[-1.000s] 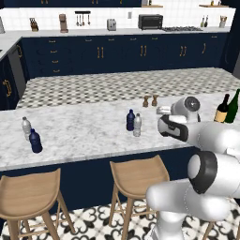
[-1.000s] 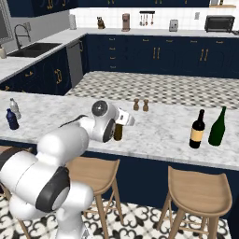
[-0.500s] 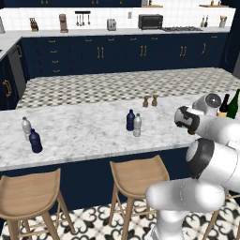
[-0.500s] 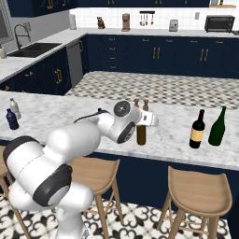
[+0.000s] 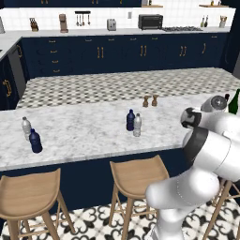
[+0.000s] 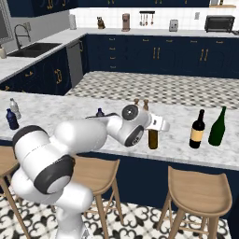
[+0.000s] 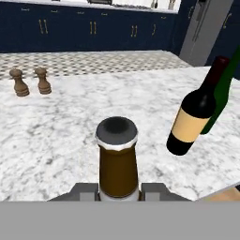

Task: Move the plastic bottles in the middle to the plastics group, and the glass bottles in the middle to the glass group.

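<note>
Over the counter (image 6: 107,140), the upright amber bottle (image 6: 152,138) was held clamped in the gripper (image 7: 120,191), with the wine bottles (image 6: 197,130) standing to its right.

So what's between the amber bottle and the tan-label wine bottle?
Nothing: bare marble counter separates the amber bottle from the tan-label wine bottle, seen in the right base view.

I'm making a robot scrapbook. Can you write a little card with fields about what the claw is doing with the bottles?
claw: shut on the amber bottle
amber bottle position: upright, between the middle pair and the wine bottles
wine bottles: green bottle and dark bottle, side by side on the counter
middle pair: navy bottle, clear bottle, untouched
</note>
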